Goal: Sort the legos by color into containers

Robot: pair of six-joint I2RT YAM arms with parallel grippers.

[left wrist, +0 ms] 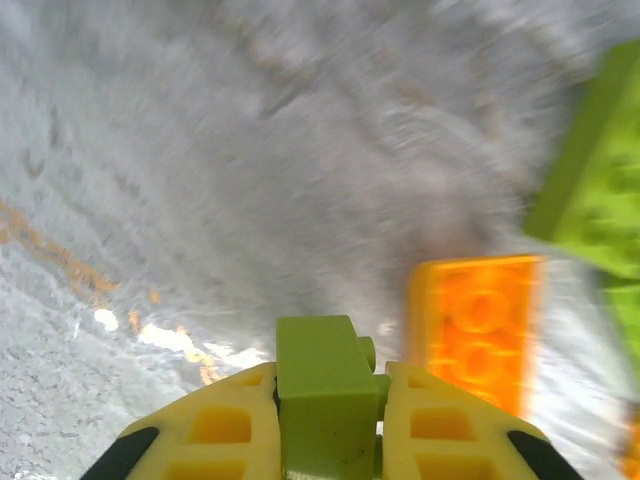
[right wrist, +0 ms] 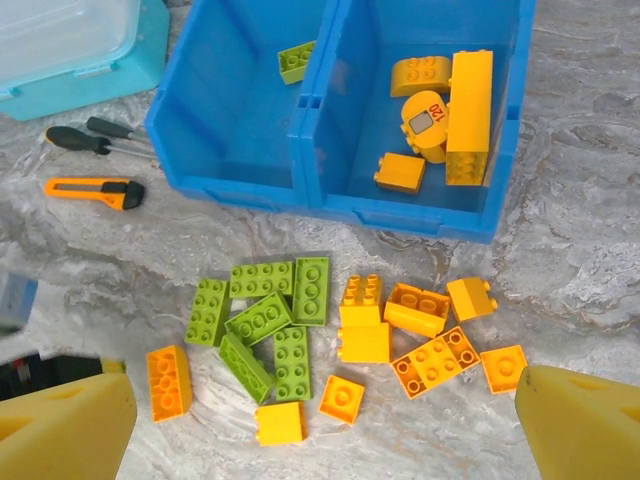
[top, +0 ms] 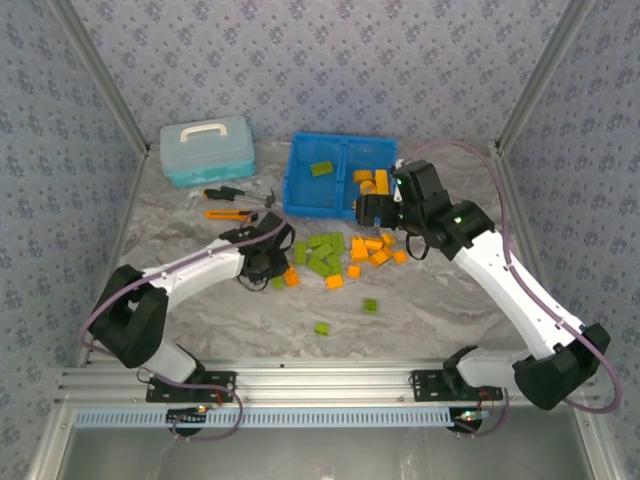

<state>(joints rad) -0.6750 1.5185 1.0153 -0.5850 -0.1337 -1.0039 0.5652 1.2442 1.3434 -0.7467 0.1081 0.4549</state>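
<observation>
At bottom centre of the left wrist view, the left end effector (left wrist: 330,388) is clenched on a green brick (left wrist: 318,365), a grasp too small to judge from above. The right end effector (right wrist: 320,425) hangs released over the loose legos (right wrist: 292,362), with the blue bin (right wrist: 240,190) at frame top.

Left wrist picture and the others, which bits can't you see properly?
- Left wrist view: blur smears the table and the orange brick. The other green brick is cut by the right edge. The held green brick and left fingers are cut by the bottom edge.
- Right wrist view: the light-blue case is cut by the top edge, the right fingers by the bottom edge.
</observation>
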